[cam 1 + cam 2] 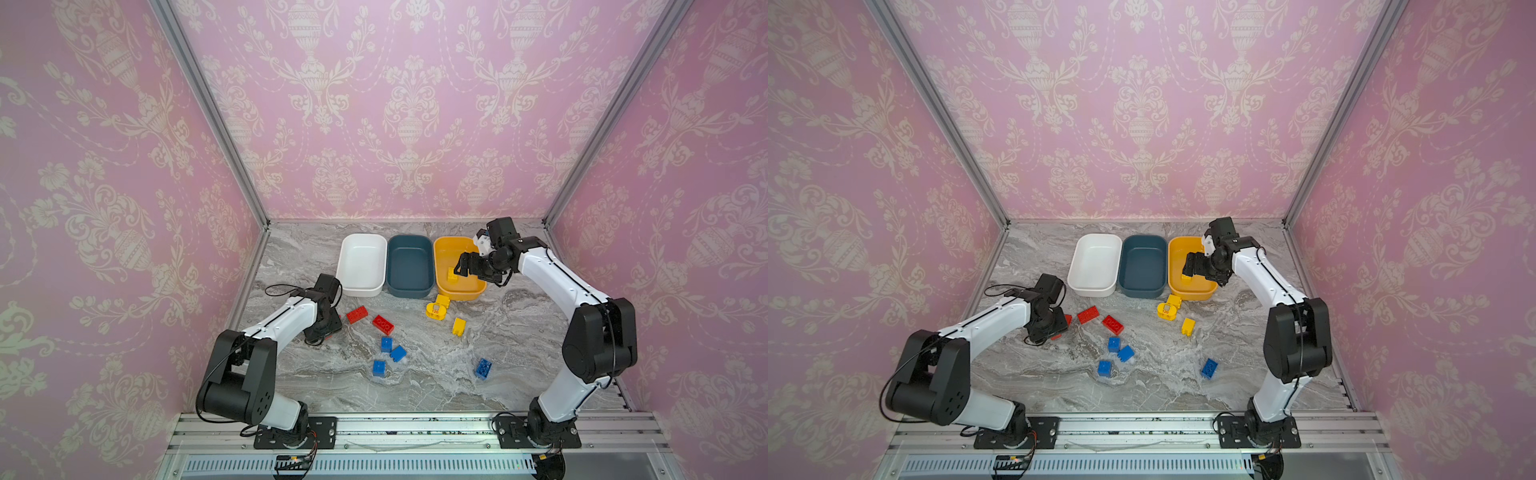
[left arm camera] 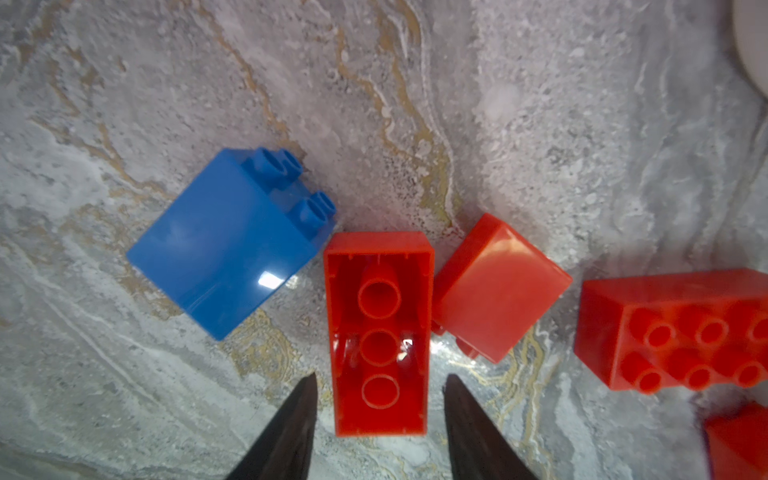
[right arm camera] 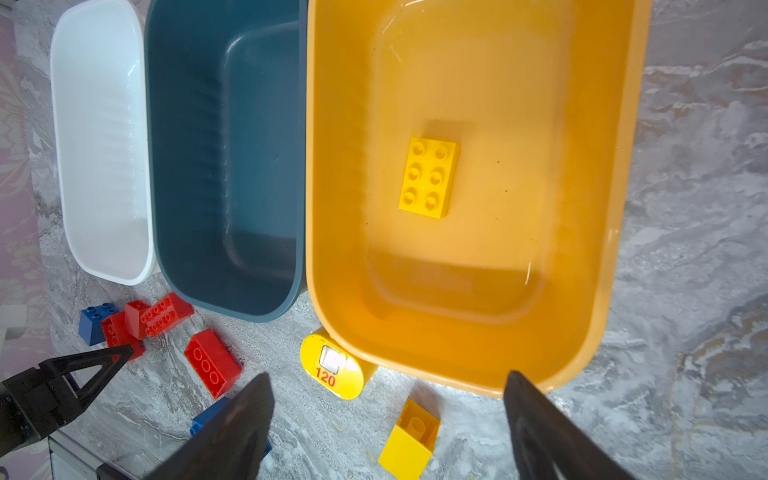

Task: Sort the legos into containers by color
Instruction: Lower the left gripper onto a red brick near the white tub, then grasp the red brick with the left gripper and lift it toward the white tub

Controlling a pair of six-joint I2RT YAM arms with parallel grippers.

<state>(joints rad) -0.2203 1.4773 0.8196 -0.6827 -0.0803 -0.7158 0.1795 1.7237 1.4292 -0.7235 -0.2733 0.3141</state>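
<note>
In the left wrist view my left gripper (image 2: 380,376) stands open astride an upside-down red lego (image 2: 380,332) on the table, with a thin gap on each side. A blue lego (image 2: 228,245) and two more red legos (image 2: 498,286) (image 2: 673,328) lie close by. My right gripper (image 3: 388,374) hangs open and empty over the near rim of the yellow-orange container (image 3: 498,291), where one yellow lego (image 3: 430,176) lies studs up. The white container (image 1: 361,266) and the teal container (image 1: 409,266) hold nothing. In both top views the left wrist hides the left gripper's fingers.
Loose on the marble table: some red legos (image 1: 383,324), several blue ones (image 1: 386,344) (image 1: 483,368), a rounded yellow piece marked 120 (image 1: 436,309) and a small yellow lego (image 1: 459,326). The containers stand side by side at the back. Pink walls close three sides.
</note>
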